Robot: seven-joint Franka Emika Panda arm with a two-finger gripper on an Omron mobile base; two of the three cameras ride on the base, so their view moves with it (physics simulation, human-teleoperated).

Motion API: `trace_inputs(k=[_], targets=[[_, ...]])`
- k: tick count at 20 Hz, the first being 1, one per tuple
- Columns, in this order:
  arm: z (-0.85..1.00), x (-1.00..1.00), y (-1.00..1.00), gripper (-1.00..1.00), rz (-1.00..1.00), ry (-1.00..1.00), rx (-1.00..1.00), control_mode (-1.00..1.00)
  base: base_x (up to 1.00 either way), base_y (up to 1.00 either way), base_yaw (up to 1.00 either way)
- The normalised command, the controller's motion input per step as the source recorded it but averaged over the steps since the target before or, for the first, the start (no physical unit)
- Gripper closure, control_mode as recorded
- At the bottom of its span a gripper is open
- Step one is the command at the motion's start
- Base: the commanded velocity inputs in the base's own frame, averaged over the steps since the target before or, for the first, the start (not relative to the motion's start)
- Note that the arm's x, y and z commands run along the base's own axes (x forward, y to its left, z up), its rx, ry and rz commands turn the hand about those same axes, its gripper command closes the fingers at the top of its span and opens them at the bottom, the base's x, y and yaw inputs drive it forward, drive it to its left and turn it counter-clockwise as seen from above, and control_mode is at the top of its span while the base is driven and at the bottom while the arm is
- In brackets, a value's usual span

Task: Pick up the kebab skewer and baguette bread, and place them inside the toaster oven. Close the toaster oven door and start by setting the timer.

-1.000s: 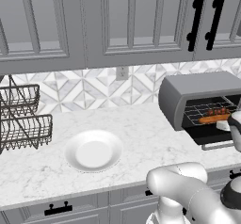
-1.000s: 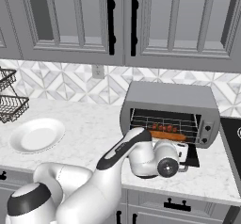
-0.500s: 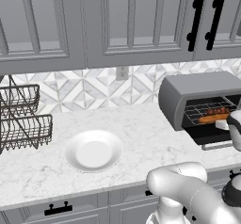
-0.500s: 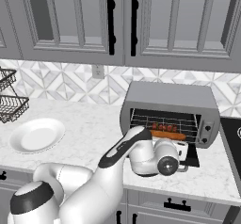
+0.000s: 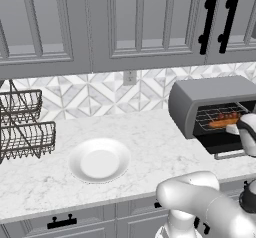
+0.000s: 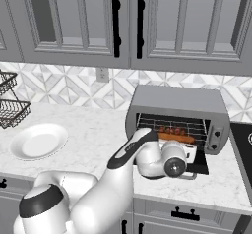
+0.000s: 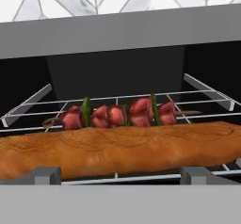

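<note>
the claw (image 7: 120, 175) sits right at the mouth of the toaster oven (image 6: 179, 102) with its fingers spread wide apart and nothing between them. the baguette (image 7: 117, 148) lies lengthwise along the front of the wire rack (image 7: 207, 93), and the skewer (image 7: 120, 114) lies just behind it, both inside the black cavity. the door (image 6: 197, 164) hangs down flat, so closing it and setting the timer are not yet done.

the risk from here looks like the baguette's place: it sits close to the rack's front edge, just beyond the fingertips. a forward nudge or a careless pull-out could catch it and roll it off the rack or shove it into the skewer. the hand also hovers over the lowered door, so lifting the door before the arm clears could jam it. the white plate (image 5: 99, 160) on the counter (image 5: 150, 137) is well apart and no concern.
</note>
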Motion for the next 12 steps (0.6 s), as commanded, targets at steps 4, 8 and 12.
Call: trace_inputs(k=[4, 8, 12], targets=[[0.00, 0.20, 0.00, -1.00, -0.03, 0.00, 0.00, -1.00, 0.00, 0.00, 0.00], [0.00, 0.23, 0.00, -1.00, -0.03, 0.00, 0.00, -1.00, 0.00, 0.00, 0.00], [0.00, 0.29, 0.00, -1.00, -0.02, 0.00, 0.00, -1.00, 0.00, 0.00, 0.00]])
